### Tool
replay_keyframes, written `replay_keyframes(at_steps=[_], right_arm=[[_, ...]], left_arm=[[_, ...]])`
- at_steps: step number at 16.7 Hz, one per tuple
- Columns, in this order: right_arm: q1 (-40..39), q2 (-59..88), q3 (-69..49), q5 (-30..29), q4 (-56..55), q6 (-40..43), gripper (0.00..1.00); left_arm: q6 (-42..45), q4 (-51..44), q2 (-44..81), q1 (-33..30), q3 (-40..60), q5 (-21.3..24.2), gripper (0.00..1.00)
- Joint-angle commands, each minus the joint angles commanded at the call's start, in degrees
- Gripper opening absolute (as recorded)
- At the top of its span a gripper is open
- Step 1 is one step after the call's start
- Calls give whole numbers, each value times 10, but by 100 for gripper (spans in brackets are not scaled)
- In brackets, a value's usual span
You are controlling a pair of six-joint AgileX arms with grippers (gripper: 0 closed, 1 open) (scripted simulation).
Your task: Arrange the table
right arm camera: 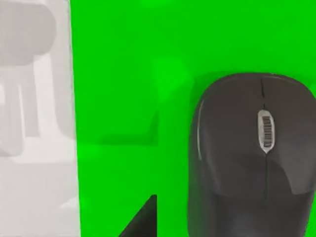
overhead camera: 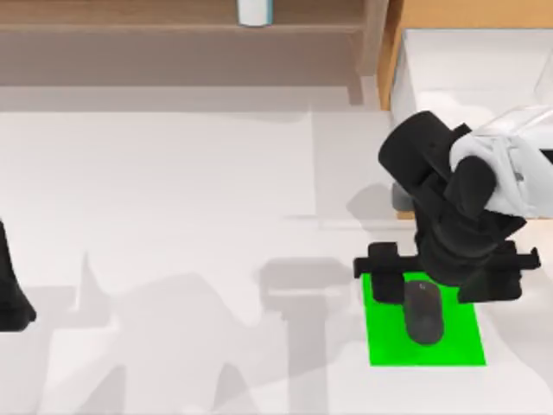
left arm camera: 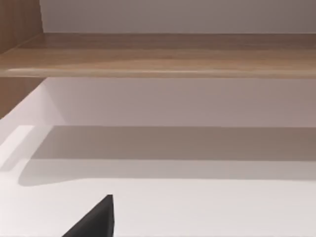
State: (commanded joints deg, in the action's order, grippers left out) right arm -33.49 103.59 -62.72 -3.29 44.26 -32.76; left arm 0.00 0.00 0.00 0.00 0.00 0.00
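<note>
The white table [overhead camera: 173,216] carries a small green pad [overhead camera: 384,337] at its front right. A dark grey mouse [overhead camera: 423,316] lies on that pad, scroll wheel up. My right gripper [overhead camera: 432,290] hovers open over the back end of the mouse, one finger on either side and not touching it. In the right wrist view the mouse [right arm camera: 252,158] rests on the green pad [right arm camera: 128,98], with one black fingertip [right arm camera: 143,222] beside it. My left gripper [overhead camera: 10,298] is parked at the table's left edge, and its fingertip [left arm camera: 94,222] shows over bare table.
A brown wooden shelf [overhead camera: 173,35] runs along the back, with a white and blue container [overhead camera: 255,10] on it. A light-wood cabinet [overhead camera: 432,13] stands at the back right, behind the right arm. The shelf board [left arm camera: 158,54] also crosses the left wrist view.
</note>
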Motion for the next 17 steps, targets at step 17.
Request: replay_keyframes(at_steps=[17], right_arm=[[-26,-21,43,3,-161,137,100]], left_arm=[[0,0,0,0,0,0,100]])
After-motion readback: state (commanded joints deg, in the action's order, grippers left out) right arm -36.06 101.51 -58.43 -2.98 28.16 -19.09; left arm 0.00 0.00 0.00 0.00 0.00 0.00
